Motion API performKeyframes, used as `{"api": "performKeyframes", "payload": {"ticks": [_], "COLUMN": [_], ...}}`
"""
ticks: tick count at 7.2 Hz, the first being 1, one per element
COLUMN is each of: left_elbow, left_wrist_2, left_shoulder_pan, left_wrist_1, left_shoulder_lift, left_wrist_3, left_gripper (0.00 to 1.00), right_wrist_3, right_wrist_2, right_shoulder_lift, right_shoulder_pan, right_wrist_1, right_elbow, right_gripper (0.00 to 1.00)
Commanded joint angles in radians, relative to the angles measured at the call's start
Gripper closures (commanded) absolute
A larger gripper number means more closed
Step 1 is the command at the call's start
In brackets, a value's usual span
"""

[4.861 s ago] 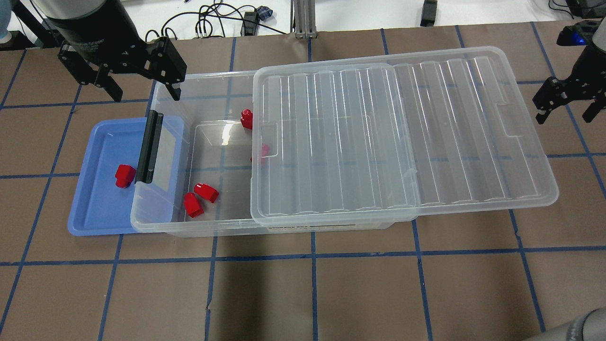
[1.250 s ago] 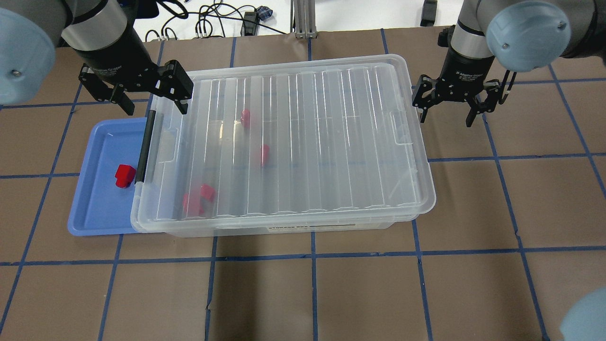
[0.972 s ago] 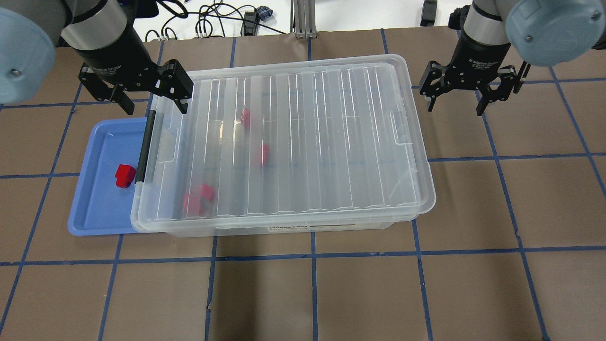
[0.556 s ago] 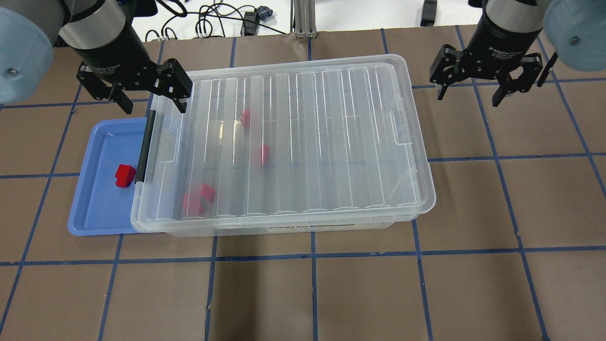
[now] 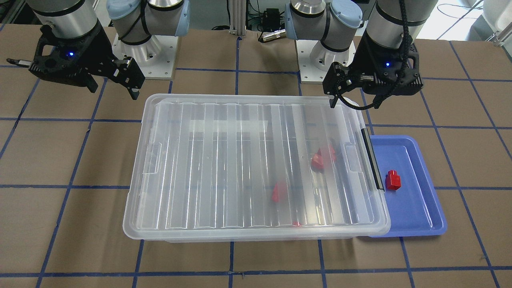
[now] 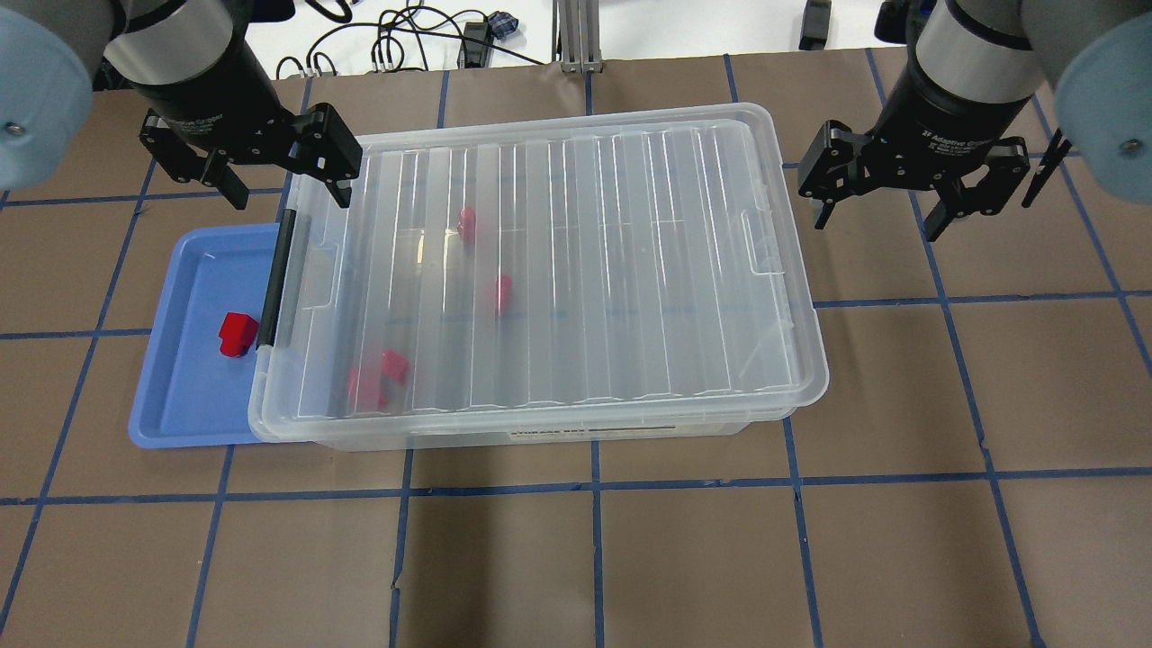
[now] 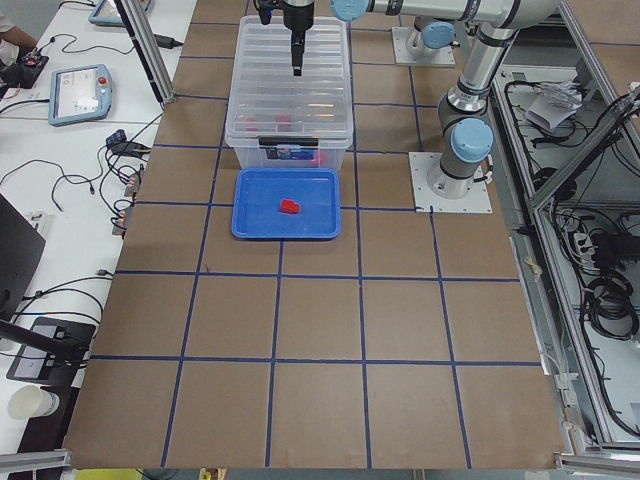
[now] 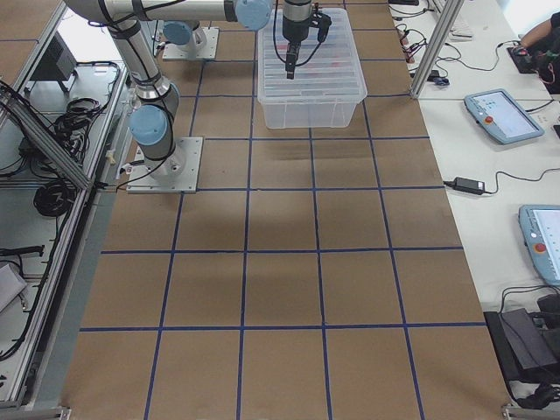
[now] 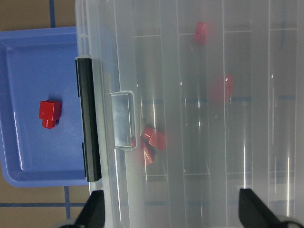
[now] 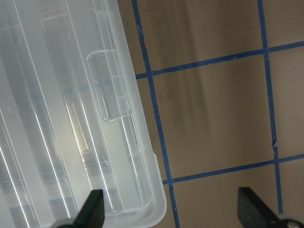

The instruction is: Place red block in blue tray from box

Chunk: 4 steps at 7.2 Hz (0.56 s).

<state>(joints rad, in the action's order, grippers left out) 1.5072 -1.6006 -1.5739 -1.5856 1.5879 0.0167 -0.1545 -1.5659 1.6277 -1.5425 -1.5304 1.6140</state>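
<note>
So the red block (image 6: 238, 333) sits in the blue tray (image 6: 180, 396), just beside the lidded box (image 6: 576, 270). Both the left end effector (image 6: 290, 191) and right end effector (image 6: 877, 225) hang spread wide, holding nothing

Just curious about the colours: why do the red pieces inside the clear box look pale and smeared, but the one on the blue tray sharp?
Overhead exterior view: the ribbed lid covers the boxed blocks, washing them pink, with white glare streaks; the red block on the blue tray is uncovered, crisp. Left wrist view: same haze under the lid.
</note>
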Motion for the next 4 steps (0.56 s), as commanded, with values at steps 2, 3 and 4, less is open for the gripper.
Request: {"api": "performKeyframes", "payload": {"ticks": [2,3,4], "left_elbow": [-0.002,-0.002,-0.002], "left_wrist_2": [0.001,0.001,0.001], "left_shoulder_pan": [-0.003,-0.003,-0.003], "left_wrist_1": [0.003,0.003,0.004], "left_shoulder_lift": [0.0,-0.002,-0.003], "left_wrist_3": [-0.001,-0.001,0.0], "left_gripper": [0.0,0.0,0.0], "right_wrist_3": [0.001,-0.01,-0.014], "right_wrist_2": [-0.005,-0.005,-0.005], "right_shoulder_lift": [0.003,0.004,0.009], "right_shoulder_pan": [0.009,0.008,0.007], "right_wrist_1": [0.049,0.044,0.038], "right_elbow": [-0.003,-0.005,-0.006], "right_gripper": [0.0,0.0,0.0]}}
